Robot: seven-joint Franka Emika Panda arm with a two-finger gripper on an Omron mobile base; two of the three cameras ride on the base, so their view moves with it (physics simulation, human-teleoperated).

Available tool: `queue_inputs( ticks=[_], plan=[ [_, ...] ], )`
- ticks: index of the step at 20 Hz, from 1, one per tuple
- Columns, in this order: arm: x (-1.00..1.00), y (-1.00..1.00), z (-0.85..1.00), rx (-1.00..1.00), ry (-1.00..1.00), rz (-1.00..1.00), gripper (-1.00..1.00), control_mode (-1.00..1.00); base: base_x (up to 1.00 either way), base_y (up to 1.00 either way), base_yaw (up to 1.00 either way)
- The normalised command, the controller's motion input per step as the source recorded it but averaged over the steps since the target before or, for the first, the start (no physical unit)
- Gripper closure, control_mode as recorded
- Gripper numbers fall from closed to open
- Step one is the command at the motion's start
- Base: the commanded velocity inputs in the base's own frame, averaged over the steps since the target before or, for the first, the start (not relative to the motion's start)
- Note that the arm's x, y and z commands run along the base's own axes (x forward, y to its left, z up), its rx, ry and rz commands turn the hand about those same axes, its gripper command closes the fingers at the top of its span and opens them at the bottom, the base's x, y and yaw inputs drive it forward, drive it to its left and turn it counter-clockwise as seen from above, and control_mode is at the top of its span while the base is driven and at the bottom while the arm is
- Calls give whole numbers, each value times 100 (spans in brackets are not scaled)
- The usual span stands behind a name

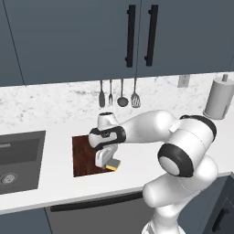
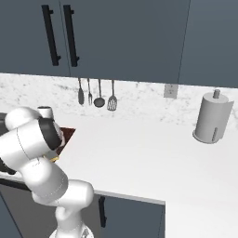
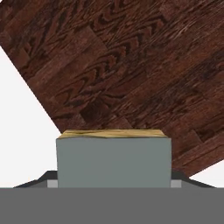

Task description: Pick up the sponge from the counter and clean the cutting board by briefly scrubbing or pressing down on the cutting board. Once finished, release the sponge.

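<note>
Clamping the sponge (image 1: 113,165), the gripper (image 1: 106,165) hovers low over the cutting board (image 1: 84,155).

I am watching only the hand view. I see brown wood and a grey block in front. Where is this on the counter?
Observer: In the left base view, the cutting board lies on the white counter, just right of the dark sink.
Operator: Is the sponge held over the board?
Observer: Yes, the sponge sits under the gripper at the board's near right corner, its yellow part showing.
Operator: What else is near?
Observer: Four utensils hang on the wall behind, and a paper towel roll stands far to the right.
</note>
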Motion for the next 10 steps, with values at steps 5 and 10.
queue_inputs(
  ticks=[5, 10],
  plan=[
    [2, 8, -25, 0, 0, 0, 100, -100, 0, 0, 0],
    [0, 7, -26, 0, 0, 0, 100, -100, 0, 0, 0]
  ],
)
